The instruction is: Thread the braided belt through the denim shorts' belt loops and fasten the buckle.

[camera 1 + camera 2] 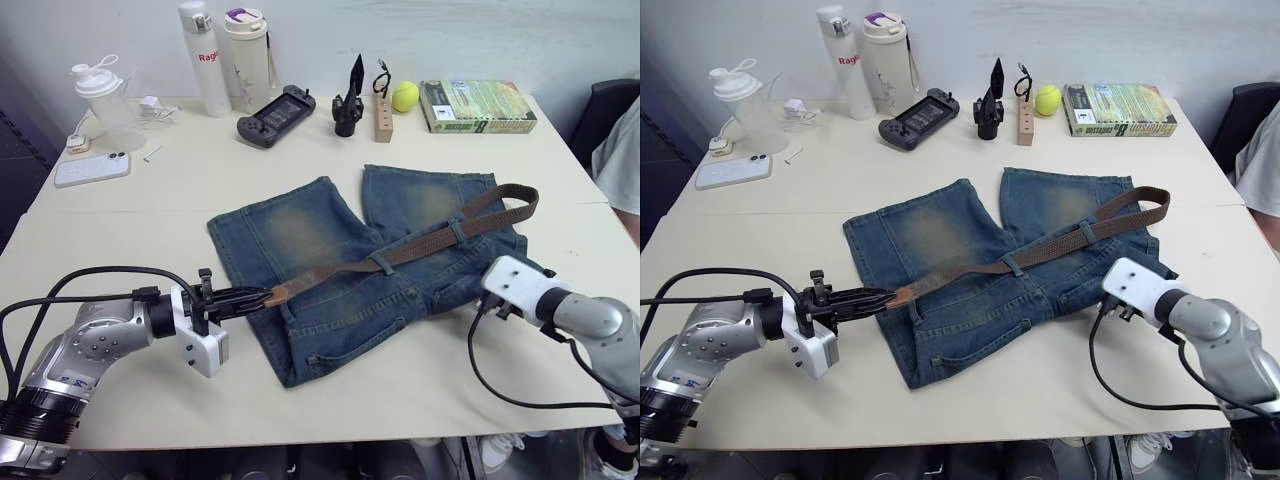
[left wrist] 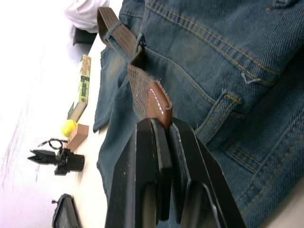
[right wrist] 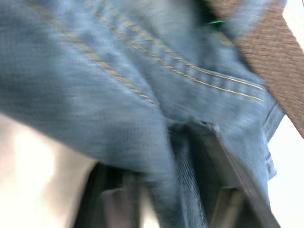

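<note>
The left arm is stretched low over the table (image 1: 300, 420), with its left gripper (image 1: 262, 296) pointed sideways at the denim shorts (image 1: 330, 300). Its two black fingers (image 2: 152, 156) are pressed together on the smooth brown leather end (image 2: 158, 102) of the braided belt (image 1: 420, 243), as is seen in the left wrist view. The belt end is held right at the fingertips, at the left edge of the shorts.

From there the belt is run across the waistband, under two belt loops (image 1: 380, 263), and is bent back on itself at the far right side of the shorts. The shorts are laid flat in the middle of the table, legs pointing away from the robot.

The right arm is bent in from the right, and the right gripper (image 3: 180, 142) is set at the right edge of the shorts. A fold of denim lies between its parted fingers in the right wrist view, though that view is blurred. The buckle cannot be made out.
</note>
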